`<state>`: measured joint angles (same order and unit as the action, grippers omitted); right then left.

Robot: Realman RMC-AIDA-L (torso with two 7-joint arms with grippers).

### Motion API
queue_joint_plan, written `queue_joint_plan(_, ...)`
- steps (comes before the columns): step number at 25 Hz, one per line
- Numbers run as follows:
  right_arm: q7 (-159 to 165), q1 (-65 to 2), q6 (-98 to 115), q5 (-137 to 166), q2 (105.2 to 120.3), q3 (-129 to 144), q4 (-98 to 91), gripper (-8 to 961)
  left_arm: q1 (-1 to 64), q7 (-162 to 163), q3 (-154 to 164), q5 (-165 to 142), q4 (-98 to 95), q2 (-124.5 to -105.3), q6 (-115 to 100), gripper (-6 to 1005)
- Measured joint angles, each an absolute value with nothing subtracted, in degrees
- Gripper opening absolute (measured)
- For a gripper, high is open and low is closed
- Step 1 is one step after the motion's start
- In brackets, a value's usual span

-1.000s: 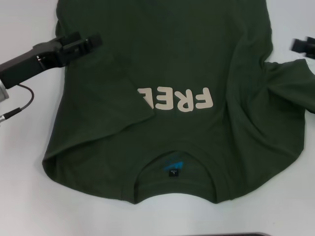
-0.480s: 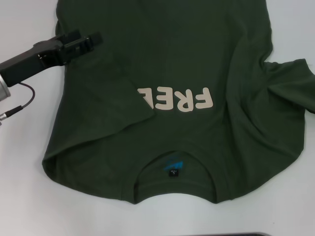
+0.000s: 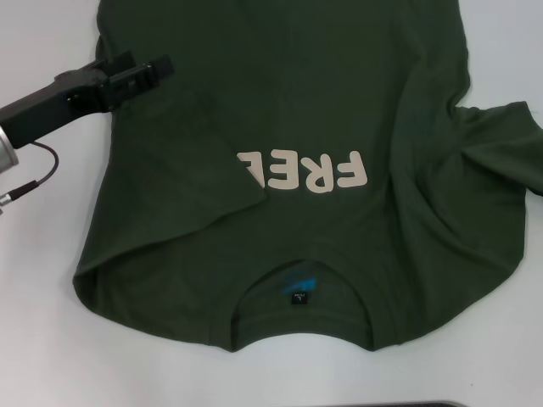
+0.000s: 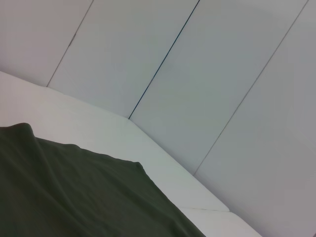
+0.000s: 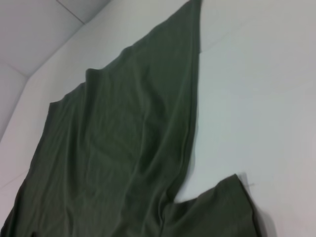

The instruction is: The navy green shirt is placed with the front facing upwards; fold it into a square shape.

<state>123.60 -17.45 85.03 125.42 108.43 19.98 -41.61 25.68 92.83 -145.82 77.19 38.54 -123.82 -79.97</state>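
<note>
The navy green shirt (image 3: 339, 102) lies front up on the white table (image 3: 51, 339), collar towards me, with its blue-black label (image 3: 299, 292) showing. Its left sleeve (image 3: 195, 170) is folded inward over the chest and covers part of the cream lettering (image 3: 314, 172). The right sleeve (image 3: 505, 144) lies spread out and wrinkled. My left gripper (image 3: 148, 69) hovers over the shirt's left side edge, open and holding nothing. The right gripper is out of view. Green cloth (image 4: 74, 192) fills the left wrist view's corner, and the right wrist view looks along the shirt (image 5: 113, 148).
A thin cable (image 3: 38, 174) loops from my left arm above the table at the left. A dark strip (image 3: 424, 404) lines the table's near edge. Grey wall panels (image 4: 197, 74) rise behind the table.
The right gripper, seen at the right edge a second ago, has left the head view. My left gripper has drawn back slightly to the left. The shirt has not moved.
</note>
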Motion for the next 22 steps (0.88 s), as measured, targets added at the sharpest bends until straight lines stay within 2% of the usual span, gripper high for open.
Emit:
queue_joint_plan(14,125.2,-21.1,79.5,130.5,110.42,21.2,-40.8,903,25.7,92.5,-145.8,77.2,38.4,-123.75,-79.6,918)
queue_joint_plan(22,126.0,-22.8,77.6,131.7,110.82,21.9,-40.8,896,25.6,92.5,-145.9,77.2,38.2,-123.75,-78.8,917)
